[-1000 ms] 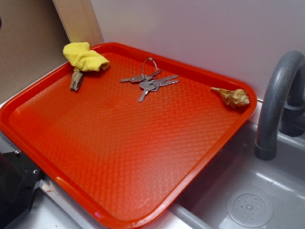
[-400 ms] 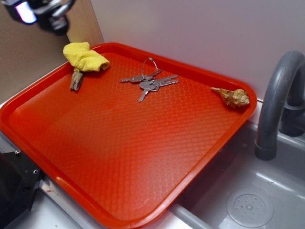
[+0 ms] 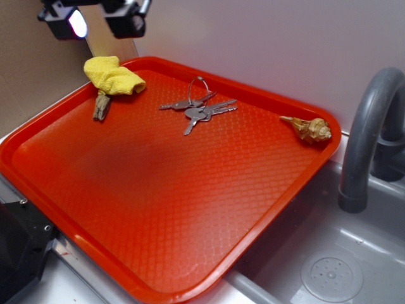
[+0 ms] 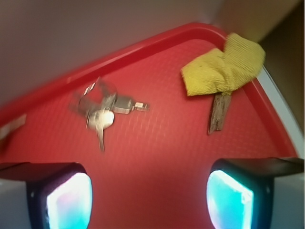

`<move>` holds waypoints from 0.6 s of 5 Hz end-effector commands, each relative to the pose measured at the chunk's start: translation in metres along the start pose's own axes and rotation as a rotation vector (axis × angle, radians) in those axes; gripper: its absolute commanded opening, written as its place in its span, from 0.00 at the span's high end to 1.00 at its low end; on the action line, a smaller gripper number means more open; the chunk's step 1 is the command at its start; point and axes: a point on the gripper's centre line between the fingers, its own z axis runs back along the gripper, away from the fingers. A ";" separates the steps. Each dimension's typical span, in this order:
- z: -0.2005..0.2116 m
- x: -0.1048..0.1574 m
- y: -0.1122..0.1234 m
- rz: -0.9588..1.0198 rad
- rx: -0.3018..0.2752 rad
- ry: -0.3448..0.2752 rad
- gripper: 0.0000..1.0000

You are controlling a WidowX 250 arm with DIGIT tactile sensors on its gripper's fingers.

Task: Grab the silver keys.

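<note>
Exterior view: large red textured plastic tray (image 3: 158, 209) fills most of frame, sitting beside a grey sink basin (image 3: 329, 253) with a curved grey faucet (image 3: 370, 133) at 3 o'clock. Bunch of flat grey-silver metal keys on a thin wire ring (image 3: 201, 107) lies flat on the tray toward 12 o'clock, keys fanned out, ring toward the back rim. Crumpled yellow cloth (image 3: 112, 76) at the tray's 10 o'clock corner, touching the top of a small brown wood piece (image 3: 100, 106) just below it. Tan spiral seashell (image 3: 309, 128) at the tray's 2 o'clock edge, well apart from the keys. Black gripper (image 3: 98, 18) with two lit pads is at the frame's 11 o'clock, above the tray's back-left corner, high over the cloth, well apart from the keys.

Wrist view: blurred. Keys (image 4: 102, 112) at 10 o'clock of centre, lying on the tray (image 4: 157, 162), nothing touching them. Yellow cloth (image 4: 224, 69) at 2 o'clock, overlapping the upper end of the wood piece (image 4: 219, 113). Two black fingers with glowing cyan pads (image 4: 70, 200) sit at 7 and 5 o'clock, spread wide, bare tray between them, holding nothing. Gripper (image 4: 150, 200) midpoint is below the keys in frame, no contact.
</note>
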 end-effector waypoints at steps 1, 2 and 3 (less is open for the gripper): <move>-0.006 0.020 0.001 0.527 -0.136 -0.092 0.00; -0.031 0.032 -0.009 0.483 -0.135 -0.101 0.00; -0.056 0.040 -0.019 0.469 -0.104 -0.072 0.00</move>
